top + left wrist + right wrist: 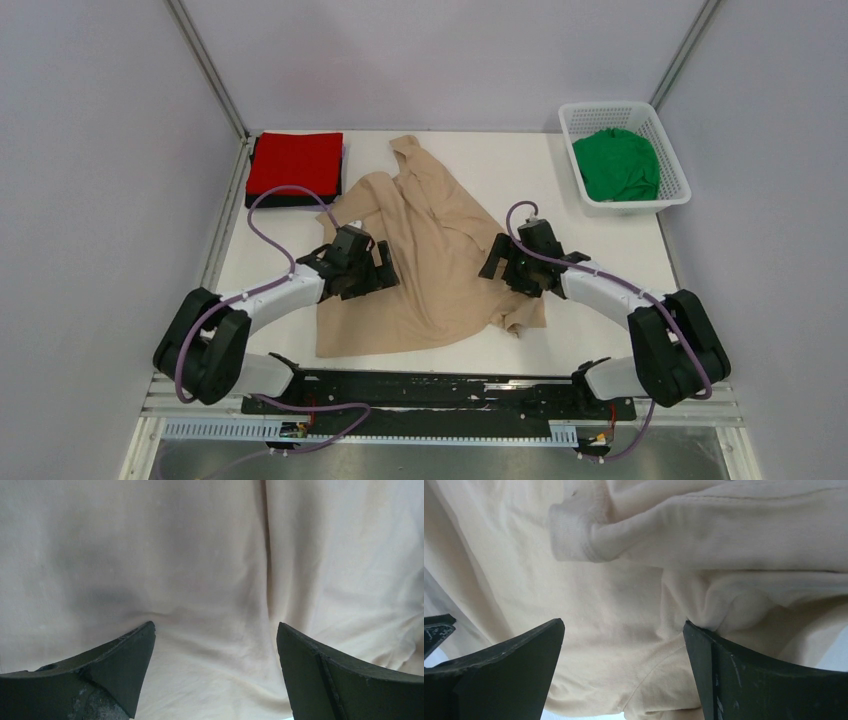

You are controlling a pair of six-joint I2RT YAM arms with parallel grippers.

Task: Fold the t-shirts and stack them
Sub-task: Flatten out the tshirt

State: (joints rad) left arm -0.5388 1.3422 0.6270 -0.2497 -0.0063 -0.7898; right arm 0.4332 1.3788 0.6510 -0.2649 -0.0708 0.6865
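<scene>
A beige t-shirt (430, 260) is spread out in a crumpled way in the middle of the white surface (600, 250), between the two arms. Its bottom edge is turned toward the arms, and one part is stretched toward the far edge. The left tool (375, 275) is placed over the left side of this shirt, and the right tool (497, 262) is placed over its right side. In the left wrist view, the two dark fingers (115, 665) are seen spread wide, with smooth beige cloth and one long crease below them. Nothing is held between them. In the right wrist view, the fingers (744, 680) are spread wide as well, and a rolled fold of the shirt with a thick stitched hem (574, 530) is seen just past them. It cannot be told whether the cloth is touched by either tool. A red t-shirt (296, 163) is laid folded flat at the far left corner, and a black t-shirt (290, 201) is seen peeking out under it. A green t-shirt (616, 165) is bunched up inside a white lattice basket (640, 207) at the far right corner.
</scene>
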